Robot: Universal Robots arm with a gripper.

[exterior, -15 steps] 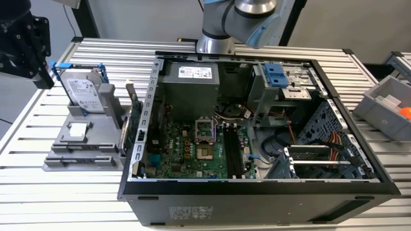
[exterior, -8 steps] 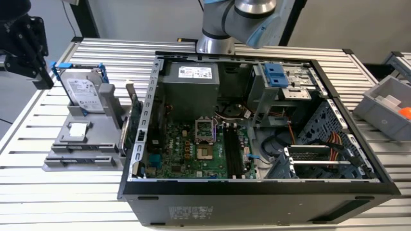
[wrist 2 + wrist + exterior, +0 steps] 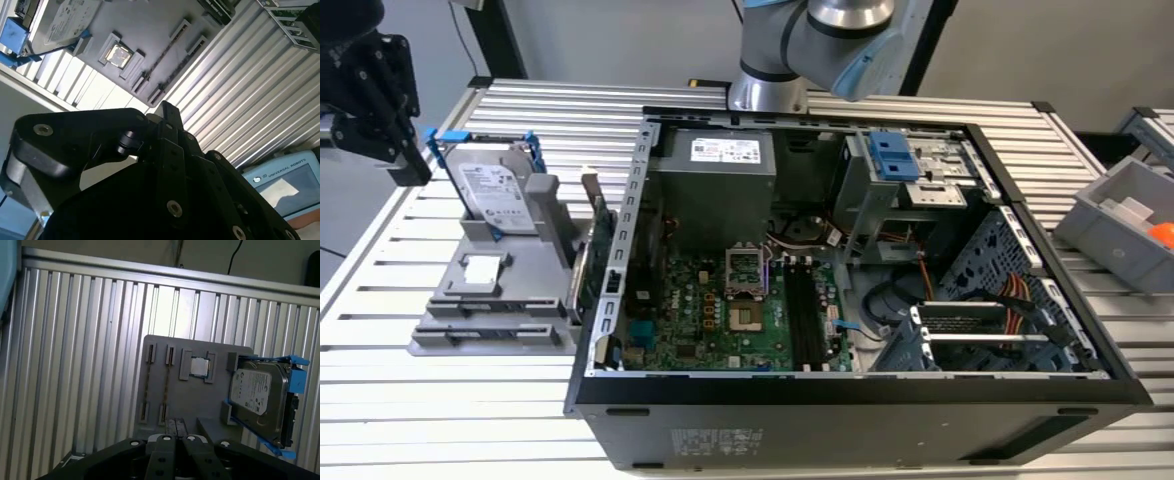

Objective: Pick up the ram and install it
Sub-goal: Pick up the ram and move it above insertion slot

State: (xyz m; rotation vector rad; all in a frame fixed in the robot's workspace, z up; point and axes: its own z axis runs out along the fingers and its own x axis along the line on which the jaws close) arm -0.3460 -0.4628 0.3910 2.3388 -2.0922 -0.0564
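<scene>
My black gripper [image 3: 411, 172] hangs high over the table at the exterior view's left, above and beside the grey parts holder [image 3: 454, 340]. Its fingertips [image 3: 171, 426] meet with nothing between them, so it is shut and empty. In both wrist views the holder lies below the gripper [image 3: 167, 107]. A thin dark line runs along each of the holder's two long slots [image 3: 145, 385] [image 3: 165, 385]. I cannot tell whether either line is the ram. The open computer case [image 3: 854, 405] lies on its side, and the dark memory slots [image 3: 803, 320] sit on its green motherboard [image 3: 700, 310].
On the holder stand a silver hard drive [image 3: 494, 190] in a blue bracket and a small square chip [image 3: 480, 270]. A green expansion card [image 3: 594, 250] stands between holder and case. The arm's base [image 3: 774, 60] is behind the case. A grey bin [image 3: 1121, 225] sits at the right.
</scene>
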